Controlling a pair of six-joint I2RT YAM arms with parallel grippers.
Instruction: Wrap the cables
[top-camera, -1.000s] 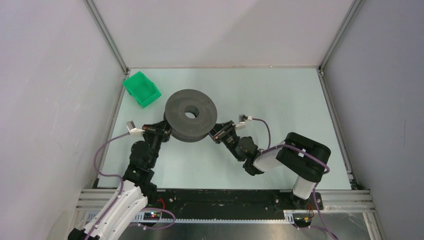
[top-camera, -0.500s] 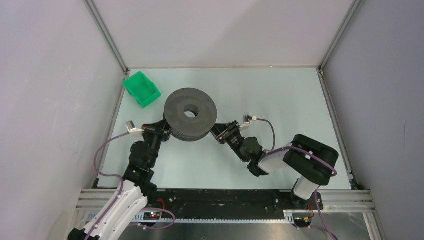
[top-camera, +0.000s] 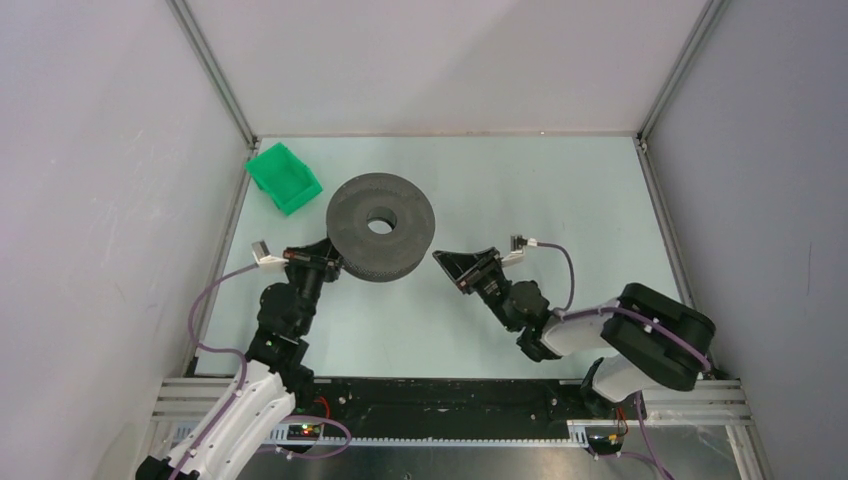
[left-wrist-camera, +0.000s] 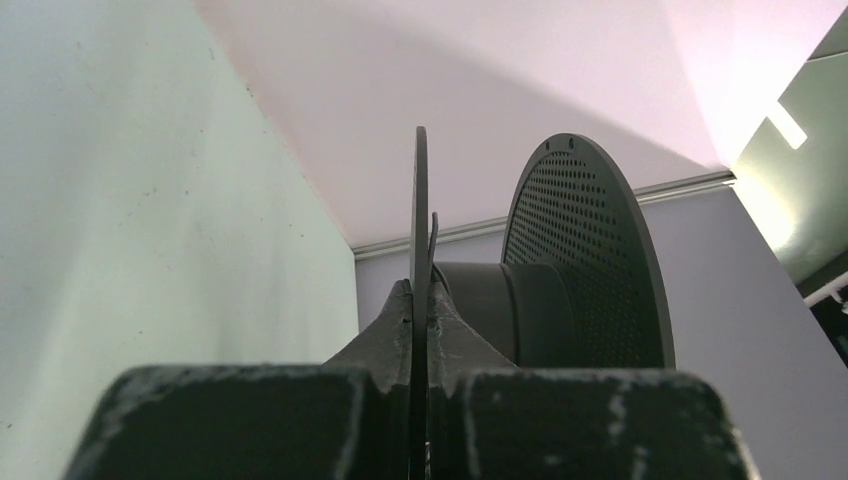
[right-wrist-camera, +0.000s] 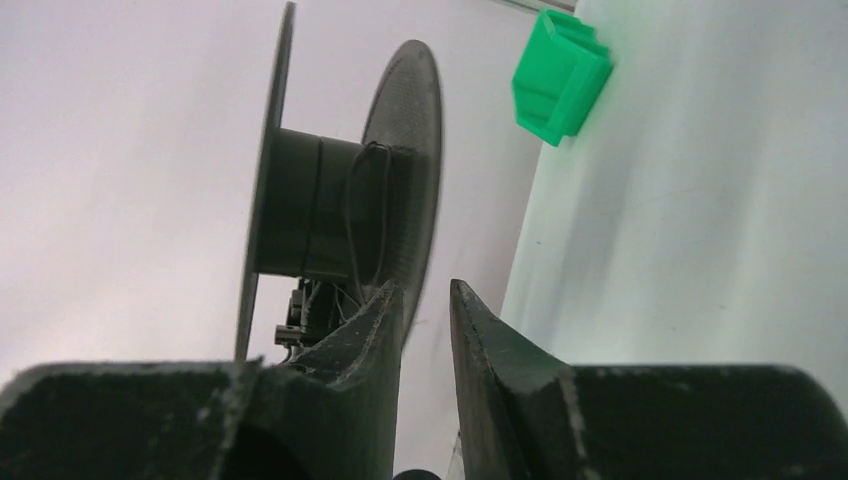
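A dark grey spool (top-camera: 380, 225) is held up above the table, left of centre. My left gripper (top-camera: 334, 263) is shut on the edge of its thin flange (left-wrist-camera: 420, 200), at the spool's near left side. The other, perforated flange (left-wrist-camera: 585, 250) stands to the right in the left wrist view. A thin black cable (right-wrist-camera: 362, 215) loops loosely round the spool core (right-wrist-camera: 305, 205). My right gripper (top-camera: 441, 258) is open and empty, a short gap to the right of the spool; in the right wrist view its fingertips (right-wrist-camera: 455, 292) stand just clear of the flange rim.
A green bin (top-camera: 284, 177) stands at the far left of the table, just behind the spool; it also shows in the right wrist view (right-wrist-camera: 558, 72). White enclosure walls close in the left, right and back sides.
My right gripper has come off the spool's right edge and drawn back to the right and nearer. The spool has shifted slightly left. The left gripper keeps its hold.
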